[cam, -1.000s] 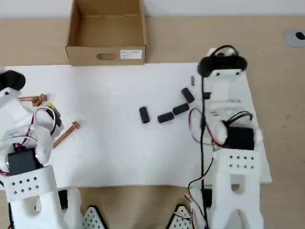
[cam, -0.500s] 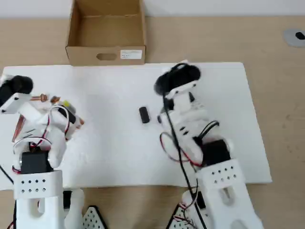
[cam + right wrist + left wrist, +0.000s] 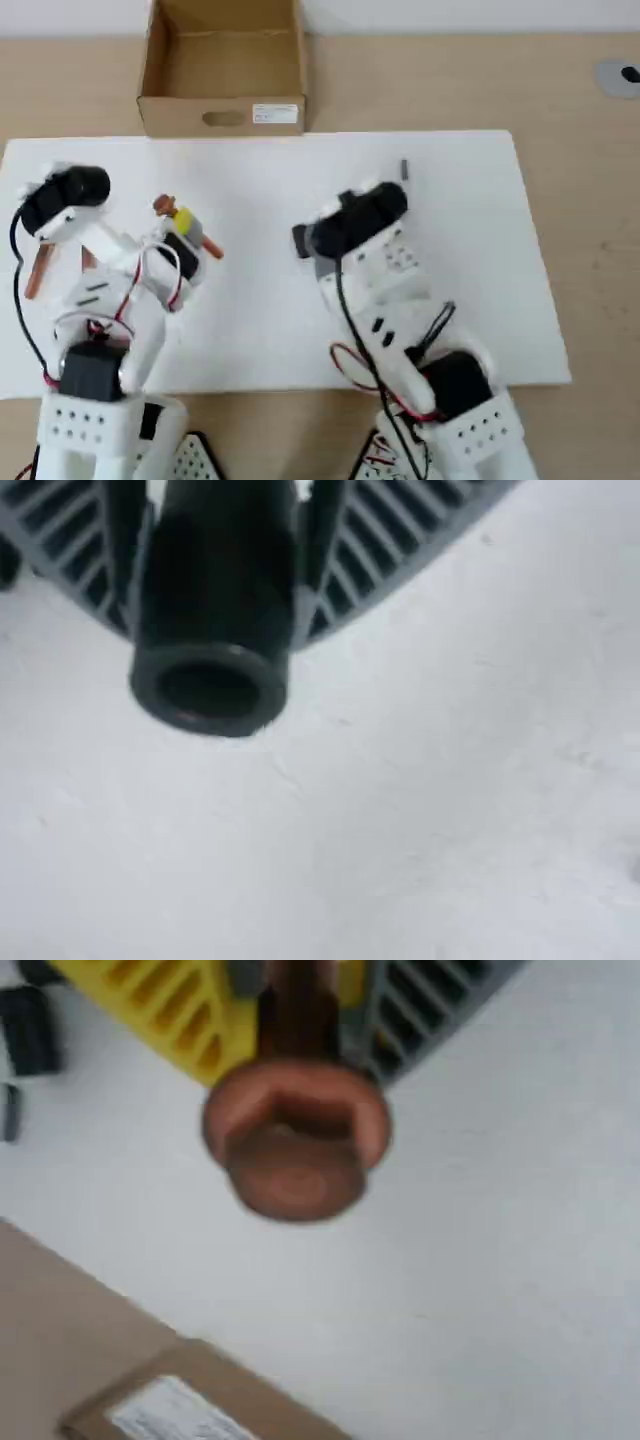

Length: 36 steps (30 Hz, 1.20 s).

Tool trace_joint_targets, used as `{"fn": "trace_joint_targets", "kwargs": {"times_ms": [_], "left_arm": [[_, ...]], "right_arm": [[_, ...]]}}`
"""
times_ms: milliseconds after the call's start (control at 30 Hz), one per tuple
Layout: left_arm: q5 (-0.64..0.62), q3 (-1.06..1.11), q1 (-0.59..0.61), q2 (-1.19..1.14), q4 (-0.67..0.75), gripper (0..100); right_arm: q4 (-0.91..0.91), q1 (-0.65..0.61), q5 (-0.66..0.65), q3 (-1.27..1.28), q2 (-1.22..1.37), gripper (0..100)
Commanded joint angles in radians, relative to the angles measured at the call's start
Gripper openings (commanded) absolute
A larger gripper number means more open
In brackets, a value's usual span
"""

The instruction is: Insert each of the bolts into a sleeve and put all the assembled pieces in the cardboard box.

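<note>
In the left wrist view, my left gripper [image 3: 300,1015] is shut on a copper bolt [image 3: 295,1145], whose head points at the camera between a yellow finger [image 3: 150,1010] and a grey one [image 3: 430,1000]. The high view shows this bolt [image 3: 188,228] held slanted above the left half of the white mat [image 3: 450,300]. My right gripper [image 3: 220,540] is shut on a black sleeve [image 3: 213,620], open end toward the camera. From above, that gripper [image 3: 305,242] is at mid-mat. The cardboard box [image 3: 222,65] stands open behind the mat.
A second copper bolt [image 3: 38,270] lies at the mat's left edge beside the left arm. A small dark piece [image 3: 404,168] rests near the mat's back right. Loose black sleeves [image 3: 30,1040] lie farther off. The right arm's body covers the mat's centre.
The right arm swung from the mat's right side to the middle and now has a sleeve in its jaws. The left arm carried its bolt rightward, toward the centre.
</note>
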<state>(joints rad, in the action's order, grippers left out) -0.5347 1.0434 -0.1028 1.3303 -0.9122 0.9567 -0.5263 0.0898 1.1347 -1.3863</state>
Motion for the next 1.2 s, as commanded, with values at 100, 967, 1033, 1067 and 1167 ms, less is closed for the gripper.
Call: {"fn": "trace_joint_targets", "kwargs": {"times_ms": [100, 967, 1033, 1067, 1167], "left_arm": [[0.0, 0.12, -0.028, 0.193, 0.083, 0], [0.032, 0.14, -0.166, 0.495, 0.176, 0], [0.032, 0.138, -0.193, 0.495, 0.176, 0], [0.032, 0.138, -0.207, 0.495, 0.176, 0], [0.032, 0.138, -0.247, 0.495, 0.176, 0]], "right_arm": [[-0.012, -0.036, -0.009, 0.015, -0.085, 0.9], [0.063, -0.263, -0.163, 0.32, -0.585, 0.9], [0.06, -0.263, -0.163, 0.318, -0.587, 0.9], [0.058, -0.263, -0.163, 0.317, -0.587, 0.9], [0.058, -0.263, -0.164, 0.314, -0.587, 0.9]]}}
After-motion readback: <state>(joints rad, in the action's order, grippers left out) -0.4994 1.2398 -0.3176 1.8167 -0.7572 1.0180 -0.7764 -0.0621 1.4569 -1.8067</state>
